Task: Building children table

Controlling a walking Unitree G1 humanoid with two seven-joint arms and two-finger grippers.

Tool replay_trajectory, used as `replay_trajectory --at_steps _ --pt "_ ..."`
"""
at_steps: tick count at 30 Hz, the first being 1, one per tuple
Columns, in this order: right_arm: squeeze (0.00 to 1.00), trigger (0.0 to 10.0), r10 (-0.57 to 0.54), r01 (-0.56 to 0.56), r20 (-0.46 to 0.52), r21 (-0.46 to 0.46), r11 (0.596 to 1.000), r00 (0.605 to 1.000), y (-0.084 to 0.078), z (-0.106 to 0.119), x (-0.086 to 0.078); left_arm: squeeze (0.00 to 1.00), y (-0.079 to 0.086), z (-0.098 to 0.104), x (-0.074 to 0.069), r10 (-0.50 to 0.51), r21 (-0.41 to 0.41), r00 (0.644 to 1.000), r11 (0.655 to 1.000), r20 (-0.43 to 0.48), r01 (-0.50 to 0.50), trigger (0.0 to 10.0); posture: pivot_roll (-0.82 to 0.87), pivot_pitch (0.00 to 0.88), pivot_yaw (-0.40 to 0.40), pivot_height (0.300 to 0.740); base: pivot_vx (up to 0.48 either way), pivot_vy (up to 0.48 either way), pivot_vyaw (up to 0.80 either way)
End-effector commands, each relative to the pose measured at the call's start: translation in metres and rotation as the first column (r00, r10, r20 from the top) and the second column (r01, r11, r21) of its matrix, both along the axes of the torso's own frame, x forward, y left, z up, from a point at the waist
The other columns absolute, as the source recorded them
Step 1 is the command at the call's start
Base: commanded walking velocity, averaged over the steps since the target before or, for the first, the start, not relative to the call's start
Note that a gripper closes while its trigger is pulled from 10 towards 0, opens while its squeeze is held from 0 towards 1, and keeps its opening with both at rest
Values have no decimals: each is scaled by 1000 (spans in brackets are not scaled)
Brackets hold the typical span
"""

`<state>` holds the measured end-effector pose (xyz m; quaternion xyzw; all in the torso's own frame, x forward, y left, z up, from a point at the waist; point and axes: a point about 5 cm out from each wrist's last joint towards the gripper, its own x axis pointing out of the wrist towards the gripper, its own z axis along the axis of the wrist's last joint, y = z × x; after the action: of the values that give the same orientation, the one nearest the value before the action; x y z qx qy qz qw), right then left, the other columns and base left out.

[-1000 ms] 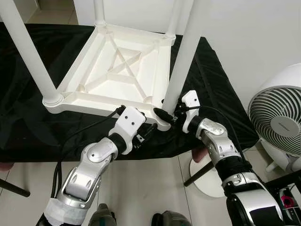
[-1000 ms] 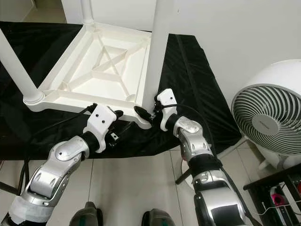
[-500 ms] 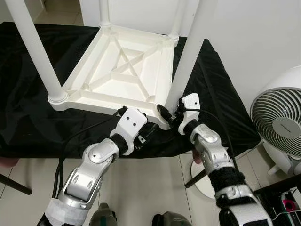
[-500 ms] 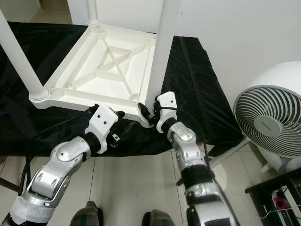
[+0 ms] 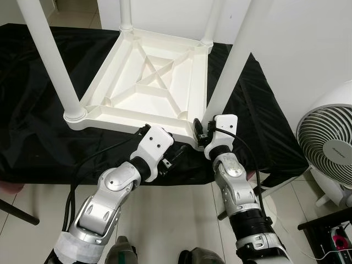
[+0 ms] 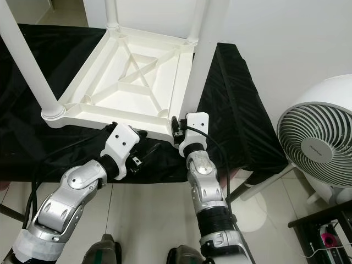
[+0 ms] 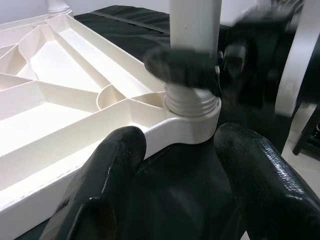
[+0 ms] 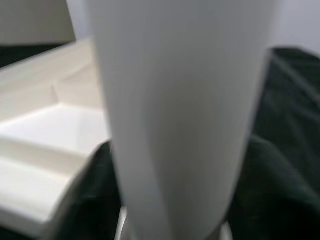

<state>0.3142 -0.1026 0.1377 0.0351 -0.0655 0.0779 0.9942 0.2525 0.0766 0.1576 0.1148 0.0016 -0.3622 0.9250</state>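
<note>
The white tabletop (image 5: 148, 91) lies upside down on the black cloth (image 5: 33, 132) with four legs standing in its corners; the right gripper (image 5: 201, 130) clasps the near-right leg (image 5: 226, 71) at its socket, seating judged unfinished; the left gripper (image 7: 175, 165) rests open in front of that corner, holding nothing.

Silver jointed arms, white wrist housings, black cables, black-fingered left gripper (image 7: 170, 200).

We stand over a pale tiled floor (image 5: 165, 231), with a black cloth (image 5: 33, 137) spread before us. A white fan (image 5: 330, 148) sits right of the cloth, against a plain white wall (image 5: 308, 49).
</note>
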Motion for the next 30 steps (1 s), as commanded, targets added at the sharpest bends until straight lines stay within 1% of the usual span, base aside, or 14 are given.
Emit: replay_trajectory --at_steps 1,9,10,12,13,14,15,17,18,24,26,28,29,30 --pt "1000 10000 -11 11 0 9 1000 1000 -6 1 -1 0 -4 -4 -2 -31 0 999 1000 -19 31 10000 43 3 -81 740 0 0 0" --pt "1000 10000 106 -106 17 -18 994 994 -5 7 -1 0 -3 -3 -2 -26 -1 999 1000 -19 26 10000 41 14 -82 740 0 0 0" --pt "933 10000 177 -176 17 -42 983 984 -5 9 0 0 -3 -3 -2 -27 -2 999 1000 -20 27 10000 40 16 -82 740 0 0 0" --pt "933 10000 177 -176 17 -42 983 984 -5 9 0 0 -3 -3 -2 -27 -2 999 1000 -20 27 10000 40 16 -82 740 0 0 0" --pt "0 10000 267 -266 9 -74 961 964 -8 10 2 0 -3 -4 -3 -27 -1 999 1000 -21 27 10000 39 23 -81 740 0 0 0" --pt "0 10000 351 -348 0 -118 930 937 -12 10 4 0 -3 -4 -4 -29 -2 999 1000 -24 29 10000 38 35 -81 740 0 0 0" --pt "0 10000 351 -348 0 -118 930 937 -12 10 4 0 -3 -4 -4 -29 -2 999 1000 -24 29 10000 38 35 -81 740 0 0 0" --pt "0 10000 455 -453 -38 -187 872 890 -20 8 8 0 -4 -5 -6 -50 -1 998 999 -36 50 10000 36 39 -75 740 0 0 0" --pt "0 10000 477 -476 -51 -207 854 877 -22 7 10 0 -4 -5 -6 -61 4 997 998 -38 61 10000 36 39 -75 740 0 0 0" --pt "0 10000 530 -539 -100 -217 814 842 -24 3 16 0 -3 -5 -8 -86 16 995 996 -45 86 10000 37 33 -55 740 0 0 0" --pt "0 0 551 -562 -115 -225 796 827 -26 1 20 0 -2 -4 -7 -97 19 994 995 -49 98 10000 41 30 -56 740 0 0 0" --pt "0 0 555 -569 -127 -221 792 822 -27 -1 21 0 -1 -4 -7 -102 24 994 994 -45 103 10000 47 25 -59 740 0 0 0" --pt "0 0 583 -598 -137 -213 772 801 -26 -3 20 0 0 -3 -5 -103 30 994 994 -40 104 10000 57 29 -59 740 0 0 0" --pt "0 0 583 -598 -137 -213 772 801 -26 -3 20 0 0 -3 -5 -103 30 994 994 -40 104 10000 57 29 -59 740 0 0 0"
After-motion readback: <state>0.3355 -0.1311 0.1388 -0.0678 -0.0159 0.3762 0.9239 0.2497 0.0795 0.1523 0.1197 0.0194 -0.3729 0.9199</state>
